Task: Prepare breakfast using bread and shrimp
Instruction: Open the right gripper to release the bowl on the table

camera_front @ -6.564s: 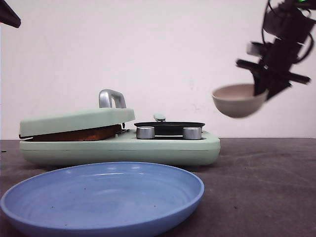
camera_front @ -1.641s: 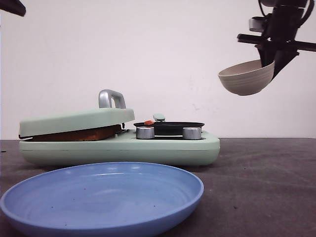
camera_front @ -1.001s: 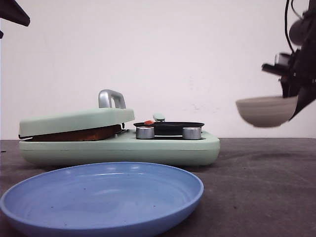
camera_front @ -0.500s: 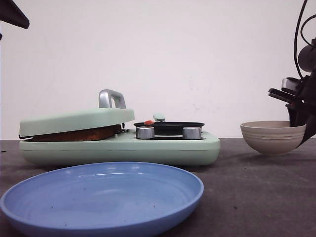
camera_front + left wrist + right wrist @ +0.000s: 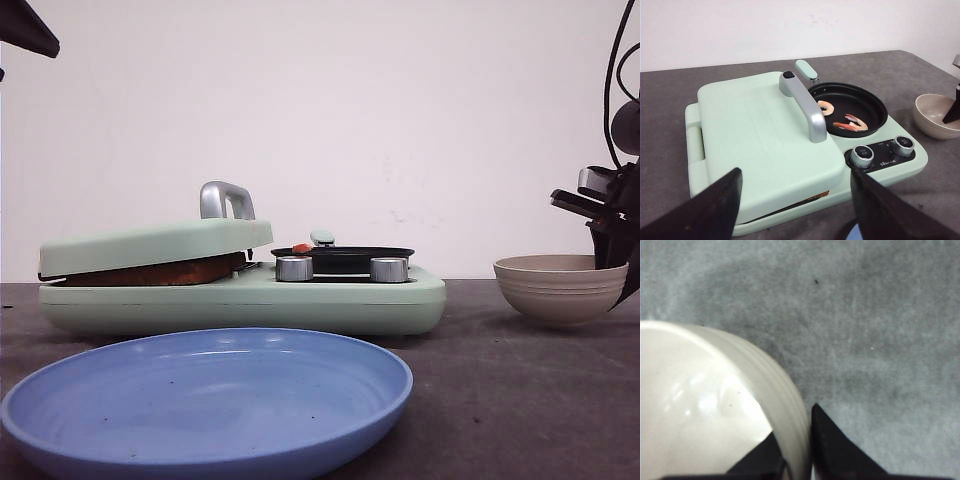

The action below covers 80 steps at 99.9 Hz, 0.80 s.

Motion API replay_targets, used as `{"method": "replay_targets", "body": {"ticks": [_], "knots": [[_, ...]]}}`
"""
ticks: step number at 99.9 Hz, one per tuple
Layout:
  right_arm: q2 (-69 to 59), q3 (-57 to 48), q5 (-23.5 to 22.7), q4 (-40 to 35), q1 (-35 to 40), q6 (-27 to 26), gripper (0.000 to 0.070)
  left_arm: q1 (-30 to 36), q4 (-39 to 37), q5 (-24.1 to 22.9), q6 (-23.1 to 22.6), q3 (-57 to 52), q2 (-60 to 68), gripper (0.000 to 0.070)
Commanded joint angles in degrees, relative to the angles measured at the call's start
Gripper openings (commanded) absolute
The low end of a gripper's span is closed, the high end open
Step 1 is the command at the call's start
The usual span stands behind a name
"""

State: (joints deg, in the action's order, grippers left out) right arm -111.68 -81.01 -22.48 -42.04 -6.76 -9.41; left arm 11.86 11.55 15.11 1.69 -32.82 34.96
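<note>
Right claw (image 5: 796, 452) clenched on bowl (image 5: 715, 410) rim; shrimp (image 5: 850, 123) plain in left-wrist pan (image 5: 867, 100) only.

The right gripper (image 5: 612, 262) is finishing its descent at the far right, having swung away from above the black pan (image 5: 343, 255). The beige bowl (image 5: 560, 288) it is pinching by the rim is now nearly level right at the surface (image 5: 520, 400) instead of hanging tilted in the air. Shrimp (image 5: 850, 123) are now lying in the pan.
</note>
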Motion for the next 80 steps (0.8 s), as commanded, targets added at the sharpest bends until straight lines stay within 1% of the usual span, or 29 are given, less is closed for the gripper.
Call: {"method": "replay_targets", "body": {"ticks": [1, 24, 29, 39, 47, 54, 80], "knots": [[-0.8, -0.7, -0.1, 0.4, 0.0, 0.4, 0.0003, 0.0, -0.7, -0.1, 0.5, -0.2, 0.3, 0.0350], [-1.2, -0.7, -0.1, 0.5, 0.3, 0.5, 0.0011, 0.0, -0.7, -0.1, 0.5, -0.2, 0.3, 0.0350], [-1.2, -0.7, -0.1, 0.4, 0.3, 0.5, 0.0052, 0.0, -0.7, -0.1, 0.5, -0.2, 0.3, 0.0350], [-1.2, -0.7, -0.1, -0.2, 0.3, 0.8, 0.0179, 0.0, -0.7, -0.1, 0.5, -0.2, 0.3, 0.0350], [-1.2, -0.7, -0.1, -0.7, 0.3, 1.0, 0.0232, 0.0, -0.7, -0.1, 0.5, -0.2, 0.3, 0.0350], [-1.1, -0.7, -0.1, -1.1, 0.2, 1.0, 0.0242, 0.0, -0.7, -0.1, 0.5, -0.2, 0.3, 0.0350], [2.3, -0.9, 0.0, -1.3, -1.0, 1.1, 0.0244, 0.0, -0.7, -0.1, 0.5, -0.2, 0.3, 0.0351]]}}
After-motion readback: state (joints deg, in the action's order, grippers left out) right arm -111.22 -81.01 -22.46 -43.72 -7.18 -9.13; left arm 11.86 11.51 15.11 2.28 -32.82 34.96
